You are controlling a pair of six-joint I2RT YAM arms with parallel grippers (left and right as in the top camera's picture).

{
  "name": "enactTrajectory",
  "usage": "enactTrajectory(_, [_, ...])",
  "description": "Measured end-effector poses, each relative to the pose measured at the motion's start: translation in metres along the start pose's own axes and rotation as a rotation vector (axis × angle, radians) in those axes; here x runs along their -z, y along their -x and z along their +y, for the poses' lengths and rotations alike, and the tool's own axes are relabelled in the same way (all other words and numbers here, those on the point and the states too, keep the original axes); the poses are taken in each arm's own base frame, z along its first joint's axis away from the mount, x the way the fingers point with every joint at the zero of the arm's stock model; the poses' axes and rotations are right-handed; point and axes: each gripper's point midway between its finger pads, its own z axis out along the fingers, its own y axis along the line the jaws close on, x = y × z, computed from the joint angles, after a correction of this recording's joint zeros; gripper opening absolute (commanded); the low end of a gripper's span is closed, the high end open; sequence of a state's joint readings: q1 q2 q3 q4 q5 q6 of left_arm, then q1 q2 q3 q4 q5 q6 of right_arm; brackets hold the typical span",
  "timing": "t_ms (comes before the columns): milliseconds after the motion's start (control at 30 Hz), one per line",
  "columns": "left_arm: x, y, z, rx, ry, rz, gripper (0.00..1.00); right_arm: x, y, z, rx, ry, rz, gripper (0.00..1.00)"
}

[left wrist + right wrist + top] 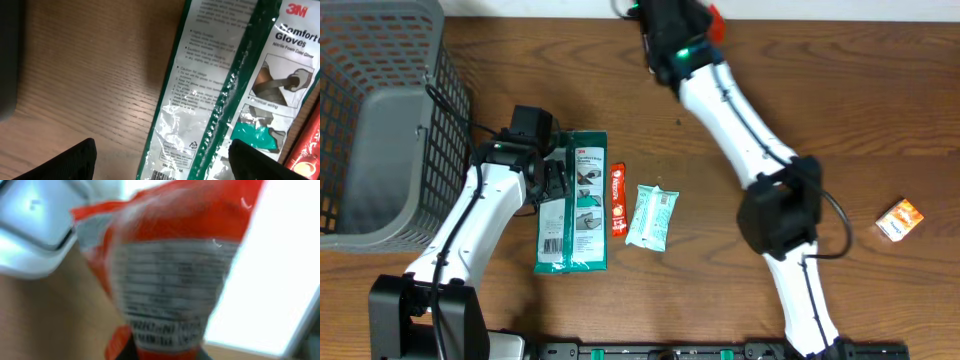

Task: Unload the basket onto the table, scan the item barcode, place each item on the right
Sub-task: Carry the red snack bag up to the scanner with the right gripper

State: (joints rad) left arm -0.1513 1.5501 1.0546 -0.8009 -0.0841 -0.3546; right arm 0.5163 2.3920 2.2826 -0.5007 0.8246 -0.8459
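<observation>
The right claw (159,352) is closed on the lower end of a red packet (170,255). The packet rises above the fingers and fills the wrist view. Its white printed panel is too blurred to read, and no barcode can be made out. Up and to the claw's left, a pale grey object (30,230) is cut off by the frame.

The left claw (165,167) is spread wide and holds nothing. Only its two dark fingertips (75,160) show. Directly beneath it lies a green gloves pack (220,90), with its barcode clipped at the picture's bottom edge.
</observation>
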Motion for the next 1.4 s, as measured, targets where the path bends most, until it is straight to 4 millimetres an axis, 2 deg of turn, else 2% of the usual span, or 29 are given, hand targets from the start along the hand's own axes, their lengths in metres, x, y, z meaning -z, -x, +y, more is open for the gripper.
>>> enactTrajectory(100, [0.0, 0.0, 0.0, 0.0, 0.0, 0.0, 0.85, -0.002, 0.021, 0.004, 0.131, -0.119, -0.006, 0.01])
enactTrajectory(200, [0.0, 0.0, 0.0, 0.0, 0.0, -0.001, 0.85, -0.011, 0.033, 0.013, 0.232, -0.213, 0.015, 0.01])
enactTrajectory(300, [0.0, 0.0, 0.0, 0.0, 0.0, -0.001, 0.85, -0.026, 0.032, 0.031, 0.349, -0.267, 0.062, 0.01])
enactTrajectory(433, [0.0, 0.0, 0.0, 0.0, 0.0, -0.001, 0.85, -0.047, 0.021, 0.061, 0.547, -0.265, 0.133, 0.01])
enactTrajectory(533, [0.0, 0.0, 0.0, 0.0, 0.0, -0.001, 0.85, -0.053, 0.017, 0.074, 0.64, -0.252, 0.158, 0.01])
enactTrajectory(1100, [0.0, 0.0, 0.0, 0.0, 0.0, -0.001, 0.85, -0.05, 0.019, 0.076, 0.714, -0.253, 0.172, 0.01])
enactTrajectory(1267, [0.0, 0.0, 0.0, 0.0, 0.0, -0.001, 0.85, -0.046, 0.027, 0.063, 0.648, -0.304, 0.15, 0.01])
enactTrajectory(1400, [0.0, 0.0, 0.0, 0.0, 0.0, -0.001, 0.85, -0.045, 0.03, 0.06, 0.631, -0.311, 0.135, 0.01])
